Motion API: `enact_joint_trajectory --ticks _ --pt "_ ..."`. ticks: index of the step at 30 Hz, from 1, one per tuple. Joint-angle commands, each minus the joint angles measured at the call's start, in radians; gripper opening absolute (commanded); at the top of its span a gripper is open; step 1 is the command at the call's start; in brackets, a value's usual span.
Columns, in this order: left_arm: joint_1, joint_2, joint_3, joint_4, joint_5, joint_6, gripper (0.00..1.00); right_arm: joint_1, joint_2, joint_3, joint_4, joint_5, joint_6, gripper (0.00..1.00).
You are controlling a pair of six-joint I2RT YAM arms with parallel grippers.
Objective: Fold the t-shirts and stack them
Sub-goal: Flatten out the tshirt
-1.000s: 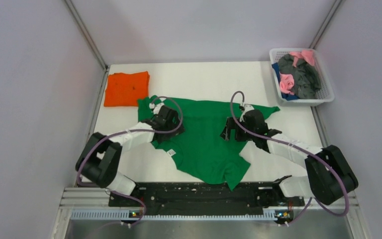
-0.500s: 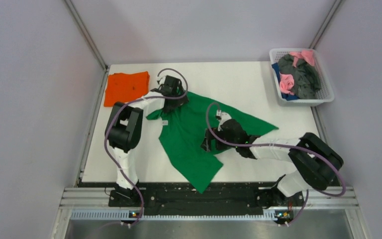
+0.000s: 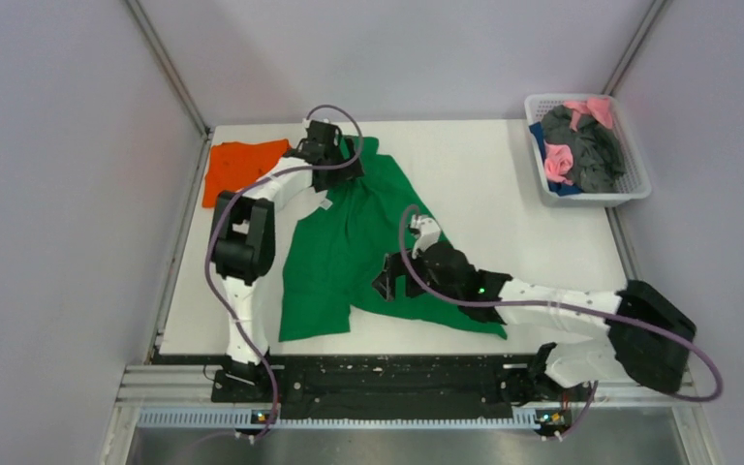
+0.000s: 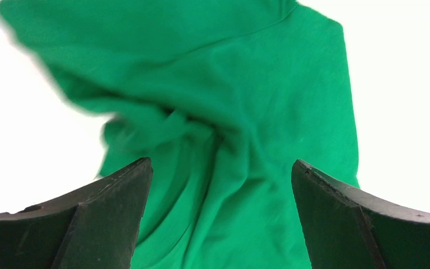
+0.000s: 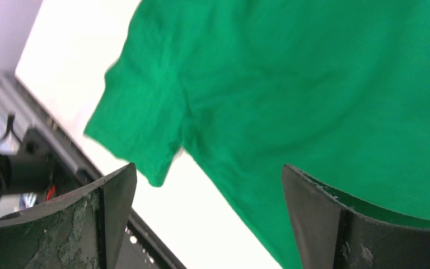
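The green t-shirt (image 3: 349,247) lies rumpled on the white table, running from the back centre down to the near edge. The orange t-shirt (image 3: 242,167) lies folded at the back left. My left gripper (image 3: 337,172) hovers over the green shirt's far end; in the left wrist view it (image 4: 218,162) is open, with bunched green cloth (image 4: 224,112) beyond the jaws. My right gripper (image 3: 387,283) is over the shirt's near right part; in the right wrist view it (image 5: 210,168) is open and empty, with a sleeve (image 5: 145,123) and bare table below it.
A white basket (image 3: 639,190) at the back right holds pink, dark grey and blue garments. Grey walls enclose the table on the left, back and right. The metal rail (image 3: 397,383) with the arm bases runs along the near edge.
The green shirt has swung from lying crosswise to lying lengthwise. My left gripper moved to the back of the table. My right gripper moved left and nearer.
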Motion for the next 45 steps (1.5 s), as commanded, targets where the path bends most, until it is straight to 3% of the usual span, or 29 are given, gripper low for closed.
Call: enact_joint_trajectory --ticks 1,5,9,18,22,26,35,39,45 --pt "0.008 -0.305 -0.131 -0.082 -0.017 0.041 0.99 -0.048 -0.202 -0.045 -0.178 0.293 0.036 0.99" --pt "-0.004 -0.556 -0.381 -0.120 -0.060 -0.025 0.99 -0.132 -0.356 -0.110 -0.274 0.261 0.078 0.99" --pt "-0.062 -0.759 -0.629 -0.100 -0.055 -0.063 0.99 -0.151 -0.385 -0.154 -0.339 0.212 0.117 0.99" --pt "-0.145 -0.819 -0.980 0.091 0.117 -0.176 0.99 -0.180 -0.201 -0.158 -0.359 0.219 0.158 0.99" --pt "-0.145 -0.747 -0.959 0.095 0.066 -0.177 0.99 -0.249 -0.083 -0.134 -0.310 0.209 0.142 0.99" --pt "-0.136 -0.617 -0.867 0.042 -0.100 -0.184 0.99 -0.325 0.066 -0.077 -0.265 0.228 0.092 0.99" --pt "-0.086 -0.453 -0.623 -0.038 -0.136 -0.127 0.98 -0.514 0.301 0.157 -0.266 0.143 -0.032 0.97" --pt "-0.087 -0.573 -0.646 -0.075 -0.118 -0.123 0.98 -0.516 0.202 0.202 -0.343 0.161 -0.044 0.97" --pt "-0.088 -0.925 -0.854 -0.215 -0.177 -0.179 0.99 -0.518 -0.182 0.063 -0.472 0.291 -0.041 0.99"
